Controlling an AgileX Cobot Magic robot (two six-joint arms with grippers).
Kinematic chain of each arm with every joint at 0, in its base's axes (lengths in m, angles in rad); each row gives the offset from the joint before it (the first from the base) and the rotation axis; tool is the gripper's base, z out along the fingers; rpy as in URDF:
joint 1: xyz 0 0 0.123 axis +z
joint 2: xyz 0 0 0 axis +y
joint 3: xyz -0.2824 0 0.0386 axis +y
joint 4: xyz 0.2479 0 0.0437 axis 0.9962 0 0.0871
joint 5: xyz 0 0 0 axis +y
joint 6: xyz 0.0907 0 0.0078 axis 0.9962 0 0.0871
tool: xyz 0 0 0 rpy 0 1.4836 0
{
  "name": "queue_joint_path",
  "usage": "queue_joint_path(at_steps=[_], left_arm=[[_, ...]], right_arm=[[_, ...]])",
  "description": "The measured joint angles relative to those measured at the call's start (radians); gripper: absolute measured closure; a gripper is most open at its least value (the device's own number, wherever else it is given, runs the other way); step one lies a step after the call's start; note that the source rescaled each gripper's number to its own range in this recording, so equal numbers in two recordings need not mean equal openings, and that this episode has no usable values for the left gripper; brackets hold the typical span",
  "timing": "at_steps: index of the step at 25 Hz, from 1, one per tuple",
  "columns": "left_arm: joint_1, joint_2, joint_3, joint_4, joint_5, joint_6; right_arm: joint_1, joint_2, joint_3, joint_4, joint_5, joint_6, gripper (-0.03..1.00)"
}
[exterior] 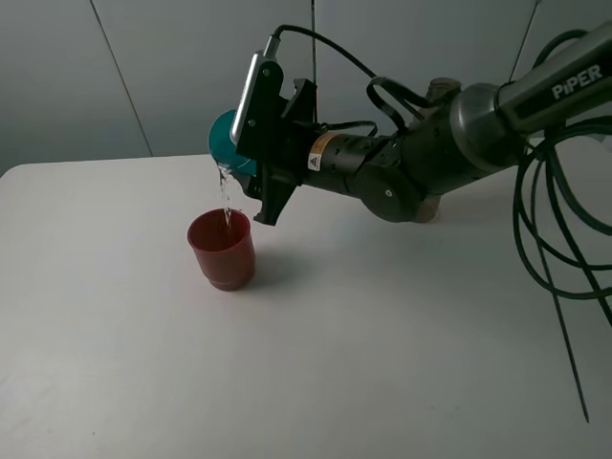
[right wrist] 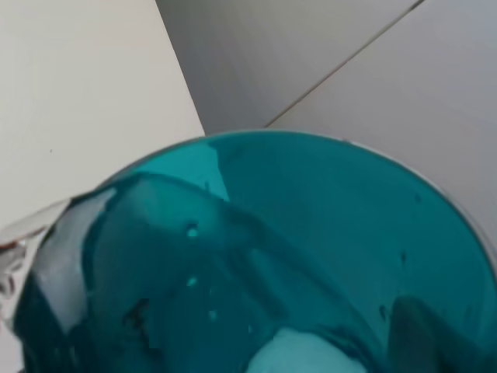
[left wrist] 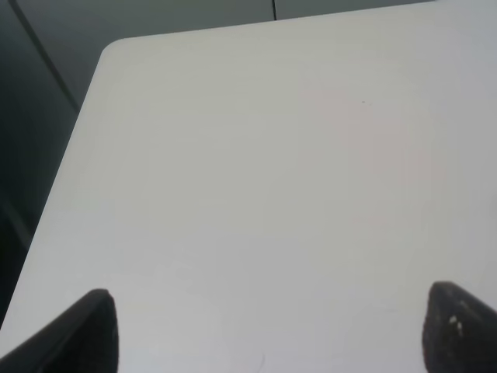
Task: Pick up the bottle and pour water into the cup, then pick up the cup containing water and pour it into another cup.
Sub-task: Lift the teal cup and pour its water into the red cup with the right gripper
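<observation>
Exterior high view | red cup (exterior: 223,251) upright on white table (exterior: 382,363) | water stream (exterior: 226,196) falls into it | teal cup (exterior: 228,140) tipped above, clamped in right gripper (exterior: 251,151) (bottle mostly hidden behind arm) | left gripper (left wrist: 264,330) spread wide, holding nothing

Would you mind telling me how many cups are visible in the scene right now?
2. The teal cup is held tipped in the right gripper above the table, pouring; the red cup stands upright on the table below it. Others may be hidden behind the arm.
</observation>
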Motion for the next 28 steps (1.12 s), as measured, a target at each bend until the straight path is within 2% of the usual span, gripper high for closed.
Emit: queue_joint_path(at_steps=[5,22,28], left_arm=[[0.0,0.0,0.0,0.0,0.0,0.0],[0.0,0.0,0.0,0.0,0.0,0.0],[0.0,0.0,0.0,0.0,0.0,0.0]], right_arm=[[0.0,0.027,-0.042,0.001,0.0,-0.005,0.9],[0.0,0.086,-0.077,0.006,0.0,-0.242,0.9],[0.0,0.096,-0.079,0.009,-0.001,-0.357,0.9]])
